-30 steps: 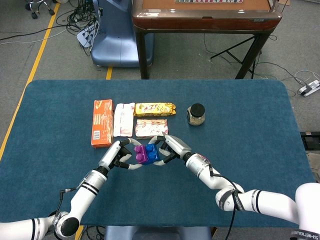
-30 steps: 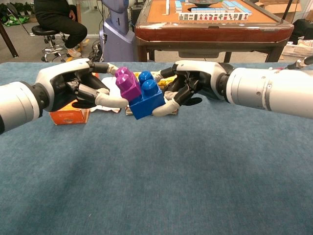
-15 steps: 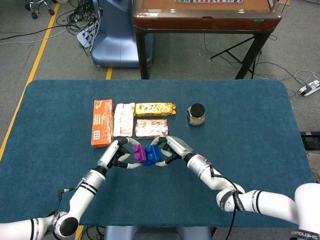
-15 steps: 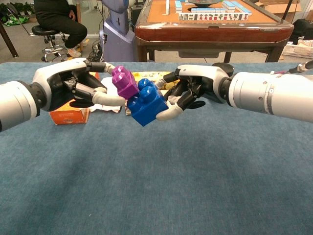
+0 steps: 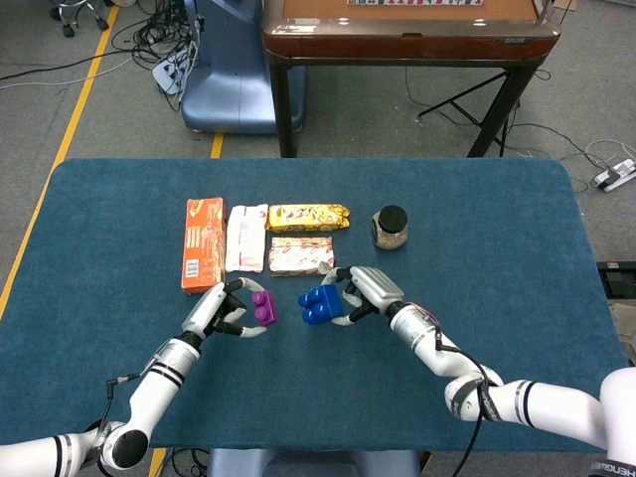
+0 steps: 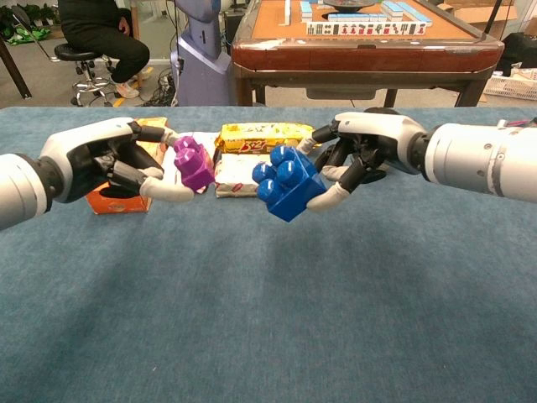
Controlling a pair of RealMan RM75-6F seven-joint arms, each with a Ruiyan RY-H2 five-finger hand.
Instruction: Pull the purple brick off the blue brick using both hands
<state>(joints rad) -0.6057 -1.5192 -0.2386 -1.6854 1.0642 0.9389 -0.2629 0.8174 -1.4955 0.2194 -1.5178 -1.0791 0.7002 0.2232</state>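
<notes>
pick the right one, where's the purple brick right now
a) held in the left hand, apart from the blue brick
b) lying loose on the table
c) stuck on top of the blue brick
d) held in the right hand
a: the left hand holds the purple brick, with a clear gap to the blue brick gripped by the right hand.

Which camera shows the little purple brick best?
The chest view: the small purple plastic brick looks big there, studs clear, held in the left hand. In the head view the brick is a tiny purple spot seen from above.
</notes>
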